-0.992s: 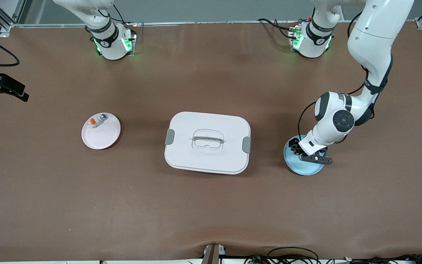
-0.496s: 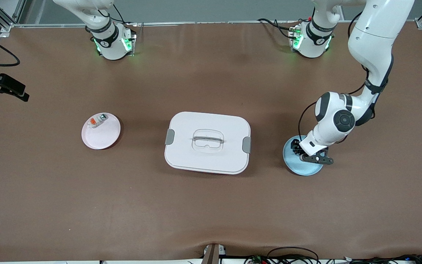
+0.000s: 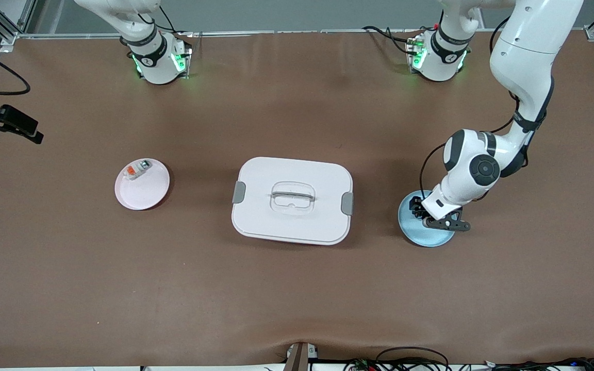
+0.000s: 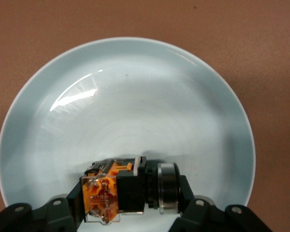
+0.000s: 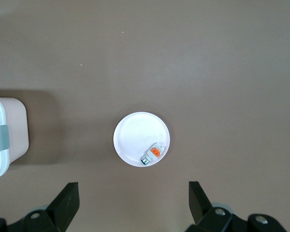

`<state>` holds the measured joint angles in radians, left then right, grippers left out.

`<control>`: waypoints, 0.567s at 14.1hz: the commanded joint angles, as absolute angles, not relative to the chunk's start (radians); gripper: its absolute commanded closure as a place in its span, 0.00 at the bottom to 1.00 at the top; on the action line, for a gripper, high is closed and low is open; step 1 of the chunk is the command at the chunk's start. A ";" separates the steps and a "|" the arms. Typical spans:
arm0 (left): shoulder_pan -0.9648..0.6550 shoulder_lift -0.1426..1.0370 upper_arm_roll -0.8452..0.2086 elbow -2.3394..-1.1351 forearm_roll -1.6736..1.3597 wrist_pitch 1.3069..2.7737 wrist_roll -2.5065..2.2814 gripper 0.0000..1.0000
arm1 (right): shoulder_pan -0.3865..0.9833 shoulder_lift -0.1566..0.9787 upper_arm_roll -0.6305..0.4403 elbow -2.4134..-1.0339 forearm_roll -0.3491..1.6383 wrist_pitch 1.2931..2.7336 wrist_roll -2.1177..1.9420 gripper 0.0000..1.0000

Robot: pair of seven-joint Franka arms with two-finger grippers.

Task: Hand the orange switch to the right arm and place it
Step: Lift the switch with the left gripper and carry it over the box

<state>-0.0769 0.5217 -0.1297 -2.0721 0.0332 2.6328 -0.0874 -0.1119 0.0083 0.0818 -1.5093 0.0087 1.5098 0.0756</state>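
- I see the orange switch [image 4: 128,189] low in the left wrist view, just below centre, lying on its side in the blue plate [image 4: 125,96] with its orange terminal end and its silvery ring both showing.
- My left gripper [image 4: 130,203] is clenched on the orange switch: one black finger presses the terminal end, the other finger [image 4: 186,191] presses the ringed end.
- In the front view the left gripper [image 3: 444,219] sits at centre right of the frame, down in the blue plate [image 3: 421,234], and the switch itself is hidden under the wrist there.
- The left arm [image 3: 521,77] comes down from the upper right corner of the front frame and bends back toward the plate.
- The white lidded box [image 3: 292,200] sits at the middle of the front frame, grey clips at both short ends and a clear handle on top; the blue plate is beside it toward the left arm's end of the table.
- The pink plate [image 3: 142,184] is at centre left of the front frame, and a small white-and-orange block [image 3: 137,170] lies on it at the rim farther from the front camera.
- My right gripper [image 5: 133,200] is released, fingers spread wide along the bottom edge of the right wrist view; it waits high over the table, looking down at the pink plate [image 5: 135,133] and the block [image 5: 152,154].
- The right arm [image 3: 137,31] near its base shows in the front view, at upper left, and its black gripper shows at the left edge.
- The brown table [image 3: 297,299] fills the rest of the frame.
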 commanded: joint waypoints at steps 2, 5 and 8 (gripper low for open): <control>-0.069 0.436 -0.137 -2.082 0.040 2.562 -0.149 0.66 | -0.115 0.005 0.084 -1.508 0.021 1.511 0.094 0.00; -0.069 0.364 -0.140 -2.069 0.035 2.441 -0.238 0.66 | -0.115 0.005 0.084 -1.508 0.021 1.511 0.094 0.00; -0.071 0.289 -0.141 -2.036 0.005 2.291 -0.285 0.66 | -0.115 0.005 0.084 -1.508 0.021 1.511 0.094 0.00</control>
<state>-0.0764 0.3507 -0.1317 -2.0429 0.0289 2.3822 -0.2534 -0.1119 0.0083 0.0817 -1.5093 0.0135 1.5101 0.0771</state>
